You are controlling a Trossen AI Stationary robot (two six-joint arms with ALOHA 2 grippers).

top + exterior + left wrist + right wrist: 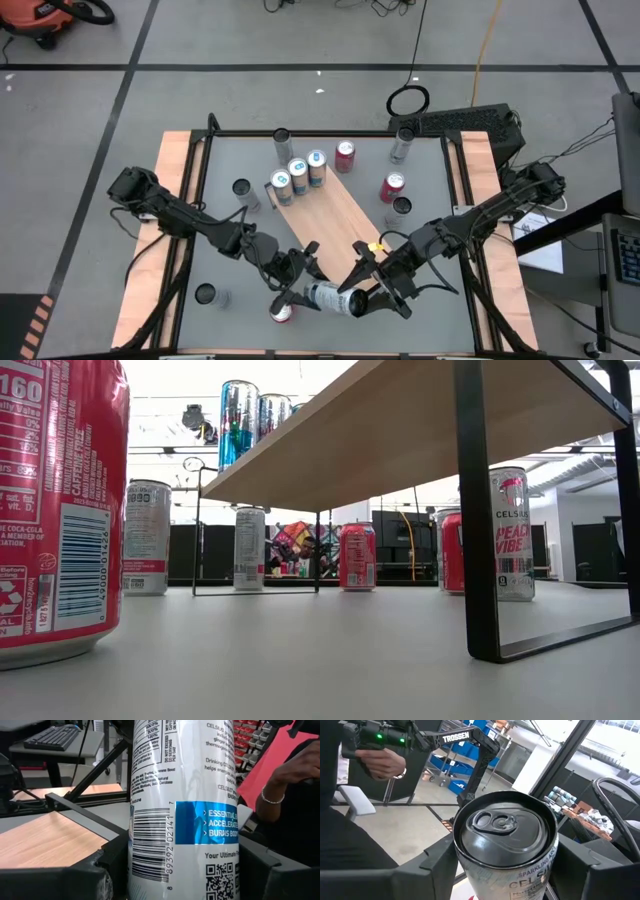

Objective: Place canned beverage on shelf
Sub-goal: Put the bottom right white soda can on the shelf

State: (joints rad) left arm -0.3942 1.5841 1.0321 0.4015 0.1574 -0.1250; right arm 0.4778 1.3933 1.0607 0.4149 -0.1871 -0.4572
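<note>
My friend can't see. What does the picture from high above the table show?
Two dark robot arms meet near the table's front edge, the left gripper and right gripper both around one white can lying sideways between them. Behind them a wooden shelf runs slantwise with three cans at its far end, and more cans stand on the grey table.

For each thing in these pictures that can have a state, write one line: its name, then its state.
white can: lying sideways in the air, held by the right gripper, tab unopened.
left gripper: part open around the white can's body.
right gripper: around the white can's top end.
shelf: three cans standing at its far end.
red can: upright on the table.
</note>
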